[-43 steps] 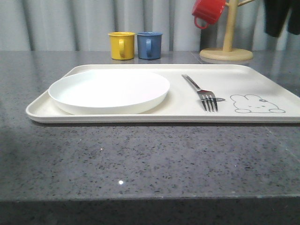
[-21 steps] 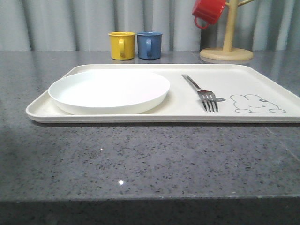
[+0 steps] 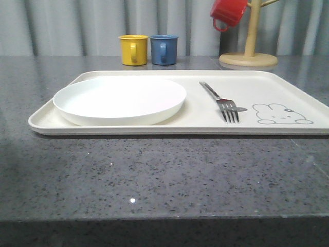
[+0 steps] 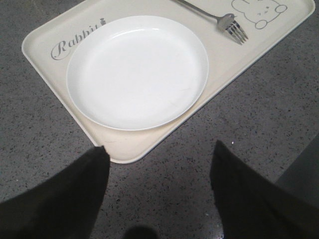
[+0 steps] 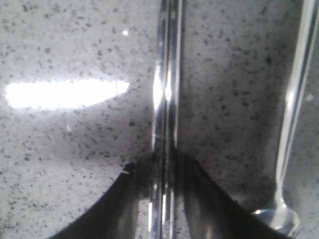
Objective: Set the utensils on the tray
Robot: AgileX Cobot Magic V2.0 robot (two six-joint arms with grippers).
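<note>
Front cam sits low at the desk (image 3: 154,175) edge, looking level across the tray (image 3: 288,87). Left wrist cam looks down from higher up, sharing that tray, plate (image 4: 137,69) and fork (image 4: 227,22). Right wrist cam is super close, probably chopsticks (image 5: 167,99).

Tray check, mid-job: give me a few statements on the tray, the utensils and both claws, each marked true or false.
1. The plate sits on the tray. True.
2. The fork lies on the plate. False: it lies on the tray, beside the plate, near the rabbit drawing.
3. The right claw is closed on the chopsticks. True.
4. The spoon is already on the tray. False: it lies on the speckled counter beside the chopsticks.
5. The left claw grips the tray rim. False: it is open and holds nothing.
</note>
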